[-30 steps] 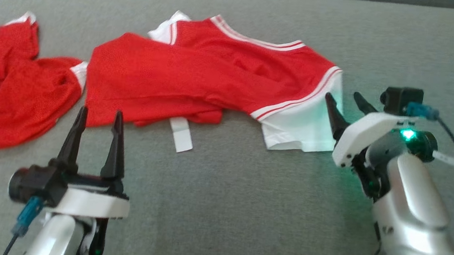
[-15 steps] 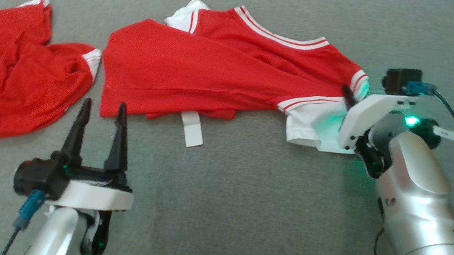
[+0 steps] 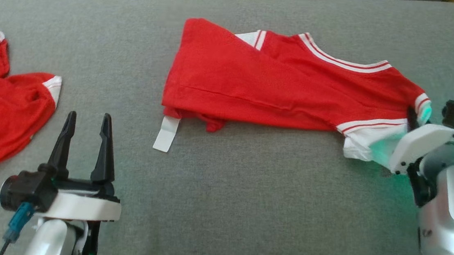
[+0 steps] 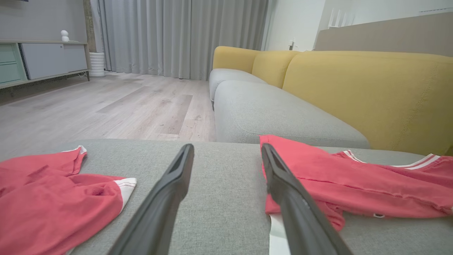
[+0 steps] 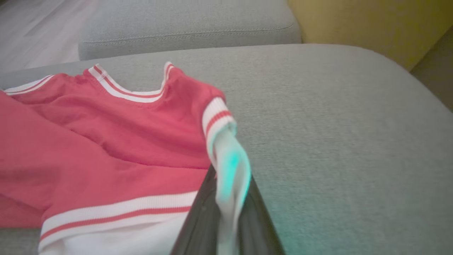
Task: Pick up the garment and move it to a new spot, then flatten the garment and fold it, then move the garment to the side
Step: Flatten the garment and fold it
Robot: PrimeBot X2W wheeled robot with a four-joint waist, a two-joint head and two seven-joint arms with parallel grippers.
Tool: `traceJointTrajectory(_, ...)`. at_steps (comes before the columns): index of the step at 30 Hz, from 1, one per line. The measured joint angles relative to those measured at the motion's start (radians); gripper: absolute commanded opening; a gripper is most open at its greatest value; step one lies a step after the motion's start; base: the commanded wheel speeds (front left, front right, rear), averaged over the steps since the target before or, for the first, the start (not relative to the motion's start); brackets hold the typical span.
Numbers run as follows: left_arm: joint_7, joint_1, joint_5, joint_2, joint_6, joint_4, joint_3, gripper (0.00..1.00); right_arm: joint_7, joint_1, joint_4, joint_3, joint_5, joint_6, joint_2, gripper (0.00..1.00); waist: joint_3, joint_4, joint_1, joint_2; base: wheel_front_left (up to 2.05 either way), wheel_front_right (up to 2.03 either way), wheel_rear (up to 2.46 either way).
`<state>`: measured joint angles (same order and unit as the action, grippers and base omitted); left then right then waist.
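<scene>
The red garment with white striped trim is lying spread across the grey cushion, reaching from the middle toward the robot's right. Its collar is facing the far edge and a white label is sticking out from under its near left corner.

The right gripper is sitting at the garment's right end. In the right wrist view its jaws are pressed together, pinching a fold of the white sleeve fabric just below the striped cuff. The cloth is rising between the two dark fingers and catching a green glow.

The left gripper is hanging over bare cushion near the robot's left side. Its jaws are standing spread wide with nothing between them, and they are touching neither piece of clothing.

A second red garment is lying crumpled at the far left of the cushion, well apart from the first.

In the left wrist view, a yellow backrest and a pale wooden floor are showing beyond the cushion.
</scene>
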<state>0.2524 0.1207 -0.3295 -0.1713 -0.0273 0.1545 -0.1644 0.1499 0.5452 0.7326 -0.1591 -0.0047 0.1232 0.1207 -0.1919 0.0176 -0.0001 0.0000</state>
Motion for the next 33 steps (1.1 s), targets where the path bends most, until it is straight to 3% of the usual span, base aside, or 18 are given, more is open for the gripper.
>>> traceJointTrajectory(1, 0.0, 0.0, 0.005, 0.001, 0.0, 0.0, 0.0, 1.0, 0.0, -0.011, -0.023, -0.005, -0.008, 0.0, 0.001, 0.19, 0.002, -0.003, 0.0, 0.0, 0.0, 0.0, 0.0)
traceJointTrajectory(2, 0.0, 0.0, 0.007, 0.002, 0.0, 0.0, 0.0, 1.0, 0.0, -0.018, -0.04, -0.006, -0.014, 0.0, 0.0, 0.49, 0.003, -0.006, 0.0, 0.0, 0.0, 0.0, 0.0)
traceJointTrajectory(3, 0.0, 0.0, 0.007, 0.004, 0.0, 0.001, 0.0, 1.0, 0.0, -0.025, -0.057, -0.008, -0.016, 0.0, -0.002, 1.0, 0.005, -0.007, 0.0, 0.0, 0.0, 0.0, 0.0)
traceJointTrajectory(10, 0.0, -0.008, 0.014, 0.013, -0.006, 0.016, 0.001, 1.0, -0.103, -0.104, -0.209, -0.011, 0.021, 0.0, -0.041, 1.0, 0.039, -0.007, 0.0, 0.0, 0.0, 0.0, 0.0)
traceJointTrajectory(18, 0.0, -0.06, 0.014, 0.019, -0.008, 0.037, 0.006, 1.0, -0.213, -0.354, -0.399, 0.126, 0.043, 0.0, -0.06, 1.0, 0.094, -0.005, -0.0001, 0.0, 0.0, 0.0, 0.0)
traceJointTrajectory(23, 0.0, -0.081, 0.018, 0.02, -0.008, 0.04, 0.012, 1.0, -0.204, -0.504, -0.513, 0.169, 0.078, 0.0, -0.073, 1.0, 0.114, -0.016, -0.0001, 0.0, 0.0, 0.0, 0.0)
traceJointTrajectory(27, -0.007, -0.075, 0.025, 0.024, -0.013, 0.061, -0.002, 1.0, -0.174, -0.522, -0.588, 0.175, 0.089, 0.0, -0.073, 1.0, 0.107, -0.03, -0.0001, 0.0, 0.0, 0.0, 0.0)
traceJointTrajectory(33, -0.114, 0.095, 0.031, 0.05, -0.036, 0.161, -0.063, 1.0, -0.152, -0.52, -0.667, 0.184, 0.1, 0.0, -0.074, 1.0, 0.071, -0.046, 0.0001, 0.0, 0.0, 0.0, 0.0)
